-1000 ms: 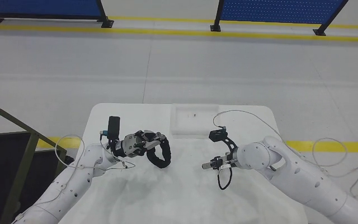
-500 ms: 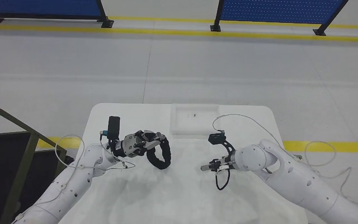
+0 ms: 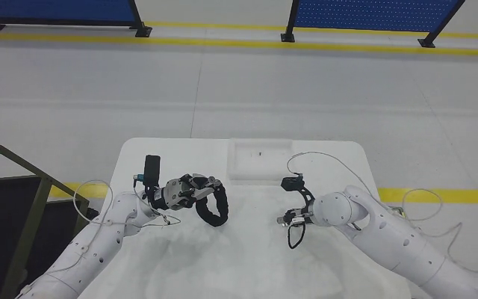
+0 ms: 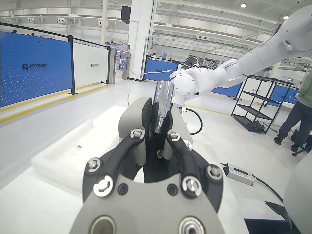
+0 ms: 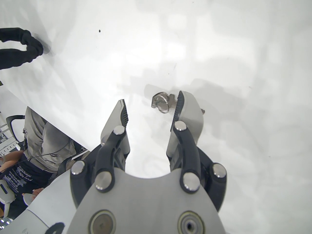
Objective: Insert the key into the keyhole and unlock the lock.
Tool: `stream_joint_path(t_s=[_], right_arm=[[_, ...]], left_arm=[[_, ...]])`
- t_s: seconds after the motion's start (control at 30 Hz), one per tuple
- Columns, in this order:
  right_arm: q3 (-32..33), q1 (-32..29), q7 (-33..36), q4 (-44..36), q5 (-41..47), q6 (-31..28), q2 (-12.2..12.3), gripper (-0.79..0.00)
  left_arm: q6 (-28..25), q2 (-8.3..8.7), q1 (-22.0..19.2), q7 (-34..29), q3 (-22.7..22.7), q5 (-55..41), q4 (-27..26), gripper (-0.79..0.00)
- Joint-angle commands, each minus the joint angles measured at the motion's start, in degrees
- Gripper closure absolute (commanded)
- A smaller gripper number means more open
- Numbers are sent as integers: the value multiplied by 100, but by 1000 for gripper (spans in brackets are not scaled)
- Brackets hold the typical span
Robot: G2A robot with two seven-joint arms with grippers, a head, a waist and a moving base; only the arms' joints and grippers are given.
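The lock (image 4: 162, 103) is held off the tabletop (image 3: 246, 261) by the left end effector (image 4: 158, 110), which is closed on it. In the left wrist view the lock's chrome cylinder is seen clamped between the two black-padded fingers (image 4: 145, 109), standing nearly upright and projecting beyond the fingertips. In the top view this end effector is placed over the left half of the tabletop, and the lock's black cable loop (image 3: 218, 209) is seen hanging from it toward the middle. The right end effector (image 5: 151, 110) is open, with its jaws spread apart and pointed down at the white surface. The key (image 5: 160, 102) is lying flat on the tabletop, ungripped. Its rounded head is seen in the gap between the jaws, just beside one ribbed finger (image 5: 181, 108), and its blade is hidden behind that finger, with only a small tip showing on the far side. Whether the finger touches the key cannot be told. In the top view the right end effector is located right of the tabletop's middle, well apart from the lock. A shallow white foam tray (image 3: 258, 159) is set at the far edge of the tabletop, between the two arms. A grey power adapter (image 4: 240, 172) with its cable is seen lying on the floor in the left wrist view.
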Motion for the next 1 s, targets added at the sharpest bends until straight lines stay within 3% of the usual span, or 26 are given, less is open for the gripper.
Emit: stream_joint_path(t_s=[0.0,0.23,0.83,0.97], right_arm=[[17,-12,36,1,-32,5,-10,-357],[40,-50,178,-13,-140,-75,-56,-209],[51,-55,284,204,-205,-123,-256,-105],[24,-30,302,266,-247,-102,-313,0]], left_arm=[[0,0,0,0,0,0,0,0],[0,0,0,0,0,0,0,0],[0,0,0,0,0,0,0,0],[0,0,0,0,0,0,0,0]])
